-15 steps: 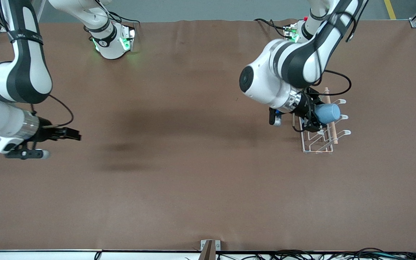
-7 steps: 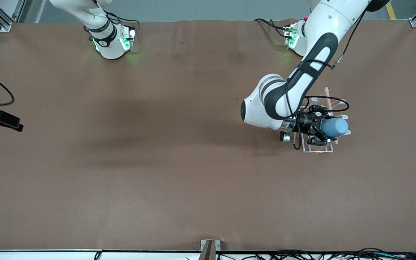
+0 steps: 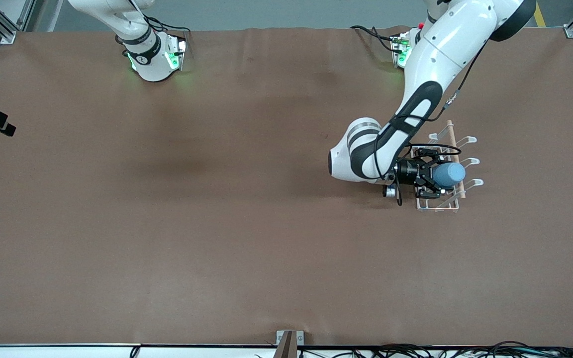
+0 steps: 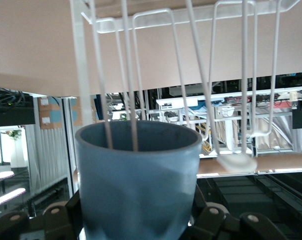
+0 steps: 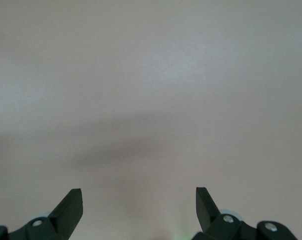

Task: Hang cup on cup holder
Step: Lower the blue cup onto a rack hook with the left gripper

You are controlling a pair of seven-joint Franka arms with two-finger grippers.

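Left claw (image 3: 440, 175) grips cup (image 3: 448, 174) over cup holder (image 3: 446, 201)

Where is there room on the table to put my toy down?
The brown table is bare from the right arm's end up to the white wire cup holder. It is crowded there: the left pincer holds the light-blue plastic cup over the holder.

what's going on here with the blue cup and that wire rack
The left arm's end effector is shut on the light-blue cup, holding it upside down over the white cup holder. In the left wrist view a white prong passes into the cup's open mouth, so it is partly threaded on but not yet released. The right end effector is open with nothing between its fingers, waiting off toward the right arm's end of the table.
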